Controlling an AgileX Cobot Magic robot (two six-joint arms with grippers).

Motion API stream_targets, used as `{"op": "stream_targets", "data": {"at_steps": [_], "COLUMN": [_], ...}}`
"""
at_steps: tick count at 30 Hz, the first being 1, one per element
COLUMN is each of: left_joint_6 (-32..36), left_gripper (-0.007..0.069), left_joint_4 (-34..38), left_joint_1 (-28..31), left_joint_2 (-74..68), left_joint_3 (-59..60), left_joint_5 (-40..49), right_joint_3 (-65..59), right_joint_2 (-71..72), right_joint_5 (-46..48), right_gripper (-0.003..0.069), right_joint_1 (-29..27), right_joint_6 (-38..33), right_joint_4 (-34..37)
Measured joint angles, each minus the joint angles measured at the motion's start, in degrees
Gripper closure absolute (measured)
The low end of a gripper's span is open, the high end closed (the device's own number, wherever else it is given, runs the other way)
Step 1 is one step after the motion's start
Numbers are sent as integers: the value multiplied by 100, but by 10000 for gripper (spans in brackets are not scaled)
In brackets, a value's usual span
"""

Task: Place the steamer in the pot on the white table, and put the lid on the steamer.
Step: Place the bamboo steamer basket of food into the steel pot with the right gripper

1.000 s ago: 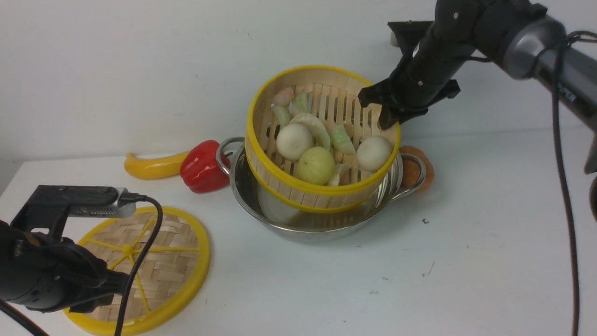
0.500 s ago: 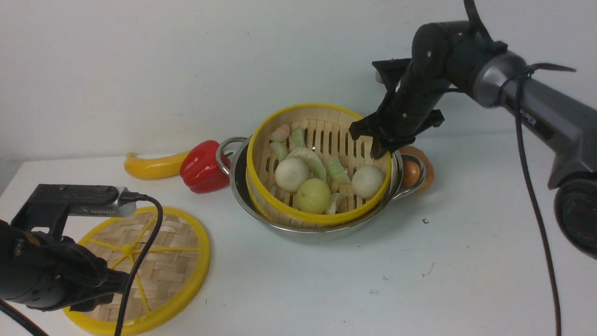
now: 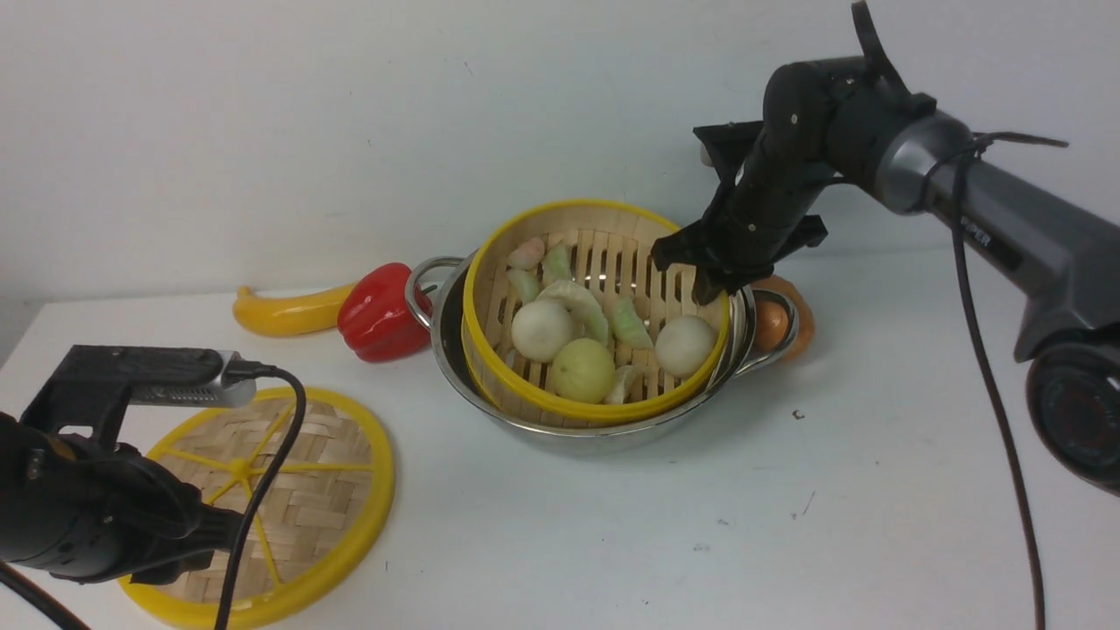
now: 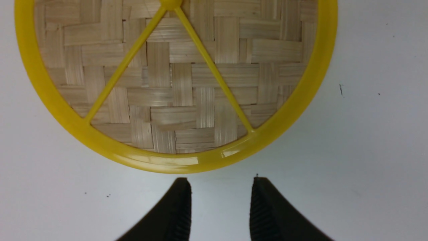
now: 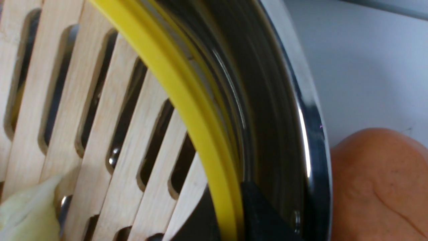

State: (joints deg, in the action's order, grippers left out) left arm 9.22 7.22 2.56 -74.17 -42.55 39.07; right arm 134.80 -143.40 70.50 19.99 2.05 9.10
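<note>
The right gripper (image 3: 704, 287) pinched the stiff, light rim of the steamer (image 3: 595, 409); the left gripper (image 4: 220, 187), spread, hung just before the lid (image 4: 187, 83), judged best taken by its edge

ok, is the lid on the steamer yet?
No, the lid lies flat on the white table by the left gripper, apart from the steamer.

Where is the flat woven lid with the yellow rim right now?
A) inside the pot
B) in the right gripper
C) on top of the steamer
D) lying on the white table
D: the lid lies flat on the white table, in front of the open left gripper, and the steamer is uncovered.
</note>
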Motion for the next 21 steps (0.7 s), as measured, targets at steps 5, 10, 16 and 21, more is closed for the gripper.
{"op": "stream_targets", "data": {"at_steps": [5,10,16,21], "left_joint_6": [0,0,0,2], "left_gripper": [383,383,383,383], "left_joint_4": [0,0,0,0], "left_joint_1": [0,0,0,0], "left_joint_2": [0,0,0,0], "left_joint_3": [0,0,0,0], "left_joint_5": [0,0,-8,-465], "right_joint_3": [78,125,135,274], "right_joint_2": [0,0,0,67], "right_joint_5": [6,32,32,51], "right_gripper": [536,442,373,346], "right_joint_1": [0,-5,-6,-6], "right_joint_6": [17,17,17,17], "right_joint_4": [12,27,128,126]}}
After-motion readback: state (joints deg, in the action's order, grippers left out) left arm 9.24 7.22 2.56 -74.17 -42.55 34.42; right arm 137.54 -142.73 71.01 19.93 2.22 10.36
